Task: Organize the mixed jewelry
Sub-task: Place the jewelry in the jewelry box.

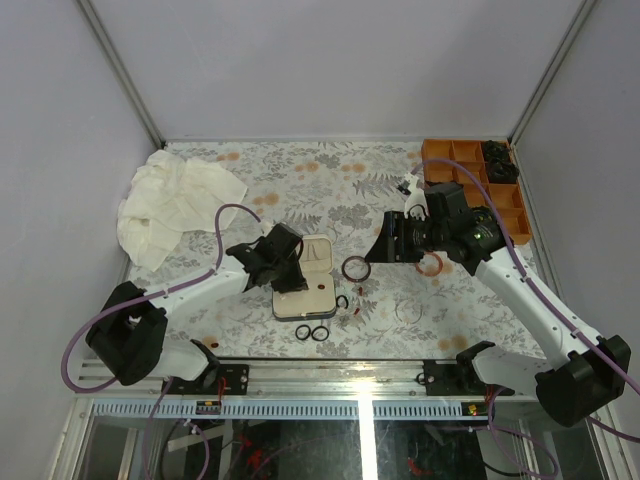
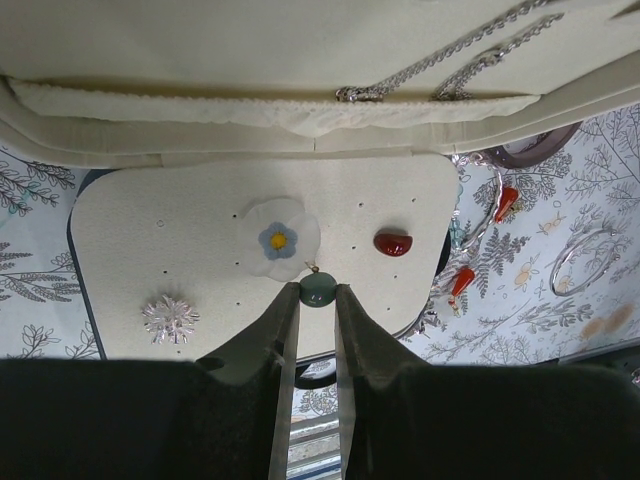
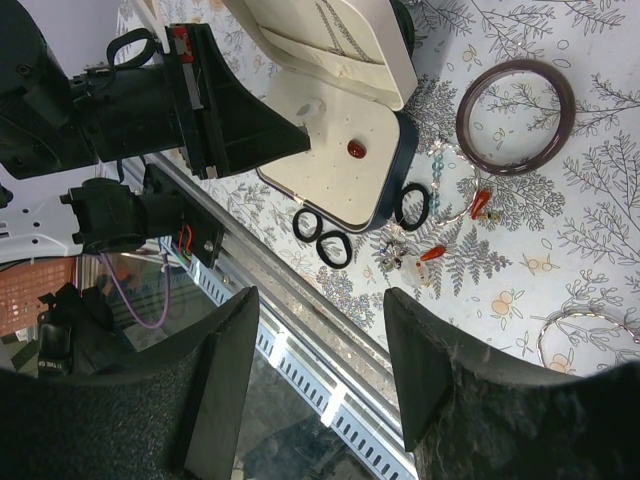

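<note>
The narrow left pincer (image 2: 318, 298) gripped the green bead (image 2: 318, 291) at its tips. The bead was over the pad (image 2: 150, 230), by the pale flower.

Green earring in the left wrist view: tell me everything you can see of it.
The green earring is a small round glossy bead, stone-like, with a tiny gold fitting on top. It sits on the case's cream pad, close beside the pale flower stud, and looks pinched between the fingertips of the left gripper.

Crumpled white cloth (image 1: 175, 205) upper left, orange divided tray (image 1: 440, 160) upper right, open navy cream-lined case (image 1: 316, 296) centre, on floral-patterned bench (image 1: 330, 190).
</note>
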Motion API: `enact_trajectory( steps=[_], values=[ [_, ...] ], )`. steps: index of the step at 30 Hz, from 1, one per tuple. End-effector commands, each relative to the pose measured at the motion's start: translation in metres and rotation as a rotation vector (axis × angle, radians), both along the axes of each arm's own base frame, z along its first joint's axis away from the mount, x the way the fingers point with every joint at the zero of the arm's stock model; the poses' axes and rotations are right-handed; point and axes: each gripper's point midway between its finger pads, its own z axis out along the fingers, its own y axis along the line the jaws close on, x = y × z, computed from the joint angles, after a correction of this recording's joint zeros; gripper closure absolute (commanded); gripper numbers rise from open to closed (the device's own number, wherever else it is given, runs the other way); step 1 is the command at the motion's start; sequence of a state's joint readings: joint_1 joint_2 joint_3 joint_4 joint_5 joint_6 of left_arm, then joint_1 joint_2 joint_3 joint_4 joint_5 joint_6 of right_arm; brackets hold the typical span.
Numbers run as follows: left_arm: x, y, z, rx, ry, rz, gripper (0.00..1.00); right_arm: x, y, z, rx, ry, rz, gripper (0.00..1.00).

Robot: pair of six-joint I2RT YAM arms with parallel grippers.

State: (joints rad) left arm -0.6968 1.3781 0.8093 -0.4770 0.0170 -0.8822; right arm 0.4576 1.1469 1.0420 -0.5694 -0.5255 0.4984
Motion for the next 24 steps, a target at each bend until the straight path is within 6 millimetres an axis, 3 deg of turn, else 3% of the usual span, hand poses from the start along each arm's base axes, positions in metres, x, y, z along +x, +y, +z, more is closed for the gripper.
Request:
enact_trajectory(
  steps=[1,24],
  values=[
    [0.0047,-0.0003,0.0029,0.02,-0.027,0.0,1.0,-0.0039,0.0055,0.0128,0.043,-0.032,0.026,0.4],
    [-0.0022,0.008,-0.0066,0.061,-0.003,-0.001,1.0,-0.0051,0.0083,0.0098,0.054,-0.015,0.036,0.4]
  ],
)
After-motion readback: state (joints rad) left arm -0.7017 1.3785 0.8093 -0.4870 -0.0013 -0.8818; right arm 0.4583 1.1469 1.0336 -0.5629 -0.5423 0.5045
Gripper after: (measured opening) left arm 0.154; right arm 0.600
